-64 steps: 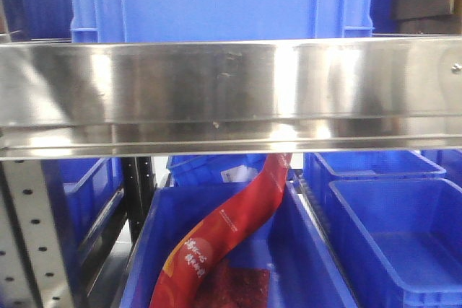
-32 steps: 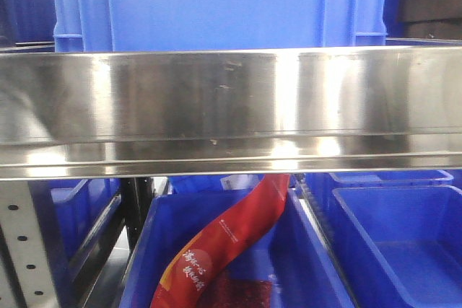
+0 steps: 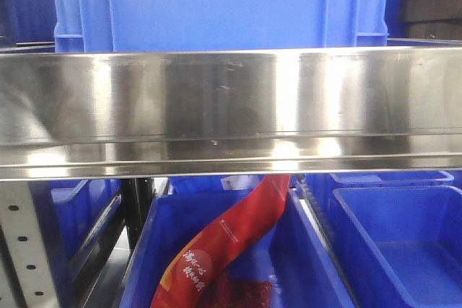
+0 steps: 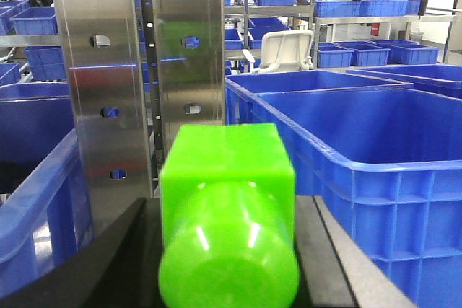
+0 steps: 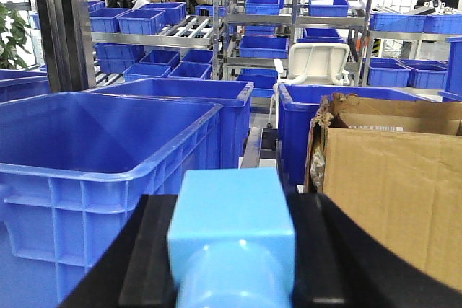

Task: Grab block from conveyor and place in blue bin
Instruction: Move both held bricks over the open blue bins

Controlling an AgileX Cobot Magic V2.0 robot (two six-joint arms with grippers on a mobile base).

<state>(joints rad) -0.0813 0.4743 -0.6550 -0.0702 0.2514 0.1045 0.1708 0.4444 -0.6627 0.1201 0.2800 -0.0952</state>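
Note:
In the left wrist view a bright green block (image 4: 227, 171) with a rounded near end fills the gap between the black fingers (image 4: 119, 250); my left gripper (image 4: 225, 207) is shut on it. My right gripper (image 5: 232, 203) is shut on a light blue block (image 5: 231, 236) of the same shape. A large blue bin (image 4: 361, 171) stands just right of the left gripper. The same blue bin (image 5: 94, 149) stands just left of the right gripper. The conveyor is out of view.
A shiny steel rail (image 3: 231, 106) spans the front view, with a blue crate (image 3: 216, 5) above it. Below, a bin (image 3: 303, 250) holds a red bag (image 3: 224, 250). A perforated steel post (image 4: 137, 70) stands ahead of the left gripper; a cardboard box (image 5: 397, 178) is right of the right gripper.
The steel rail sits lower and larger in the front view than a second ago, and the crate above has shifted slightly. Little has changed over the last half second.

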